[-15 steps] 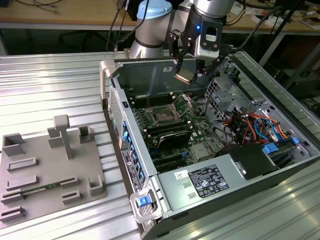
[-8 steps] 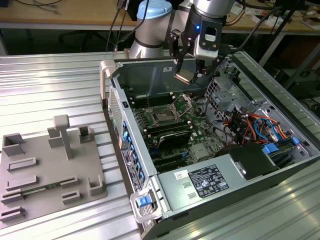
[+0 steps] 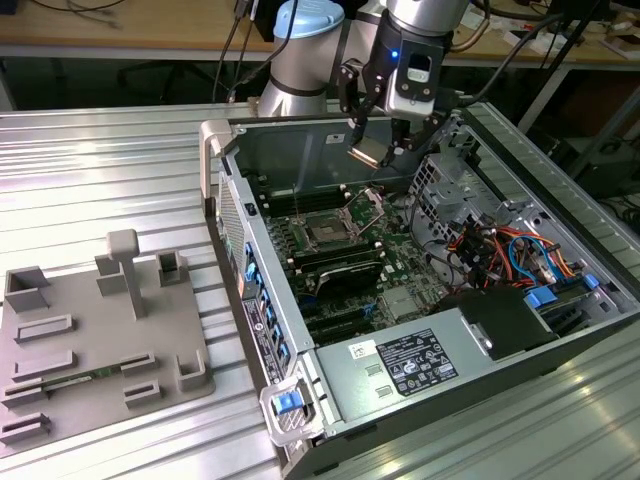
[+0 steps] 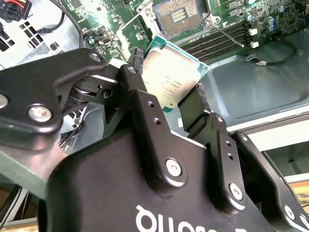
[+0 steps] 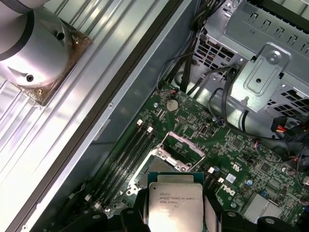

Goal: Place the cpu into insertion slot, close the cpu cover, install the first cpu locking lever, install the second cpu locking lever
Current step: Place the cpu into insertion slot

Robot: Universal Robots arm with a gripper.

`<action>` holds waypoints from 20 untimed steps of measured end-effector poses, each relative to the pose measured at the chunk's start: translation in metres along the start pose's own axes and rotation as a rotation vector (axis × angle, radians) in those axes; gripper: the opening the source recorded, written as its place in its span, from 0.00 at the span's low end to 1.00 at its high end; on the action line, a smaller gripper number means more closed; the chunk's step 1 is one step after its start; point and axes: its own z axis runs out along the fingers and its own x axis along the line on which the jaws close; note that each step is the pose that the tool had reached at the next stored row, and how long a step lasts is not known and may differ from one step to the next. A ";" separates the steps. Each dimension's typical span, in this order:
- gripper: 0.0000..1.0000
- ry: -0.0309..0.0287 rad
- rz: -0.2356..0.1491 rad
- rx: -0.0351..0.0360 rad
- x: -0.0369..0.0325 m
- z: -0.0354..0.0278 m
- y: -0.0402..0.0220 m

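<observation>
My gripper point(image 3: 368, 152) hangs over the back of the open computer case, shut on the cpu point(image 3: 366, 153). The cpu is a flat silver-topped square with a green edge, pinched by two opposite sides between the black fingers point(image 4: 145, 96); it shows in both wrist views point(image 4: 171, 77) point(image 5: 175, 205). Below it on the green motherboard lies the insertion slot point(image 3: 325, 229) point(image 4: 179, 15), bare and dark with a metal rim. The cpu cover point(image 3: 368, 204) point(image 5: 181, 149) stands hinged open at the slot's far side. A thin metal locking lever point(image 4: 226, 37) sticks out beside the slot.
Long black memory slots point(image 5: 129, 155) flank the socket. A metal drive cage point(image 3: 452, 182) and coloured cables point(image 3: 505, 250) crowd the exterior view's right. The power supply point(image 3: 402, 365) fills the case's near end. A grey fixture plate point(image 3: 90, 345) lies on the ribbed table.
</observation>
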 end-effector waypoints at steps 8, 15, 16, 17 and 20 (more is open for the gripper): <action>0.55 -0.0030 0.033 -0.0006 0.0000 0.0002 0.0000; 0.55 -0.0058 0.064 -0.0013 0.0000 0.0005 -0.0001; 0.55 -0.0063 0.069 -0.0013 0.0000 0.0006 -0.0001; 0.55 -0.0066 0.074 -0.0015 0.0000 0.0006 -0.0001; 0.55 -0.0079 0.088 -0.0017 0.0000 0.0008 -0.0001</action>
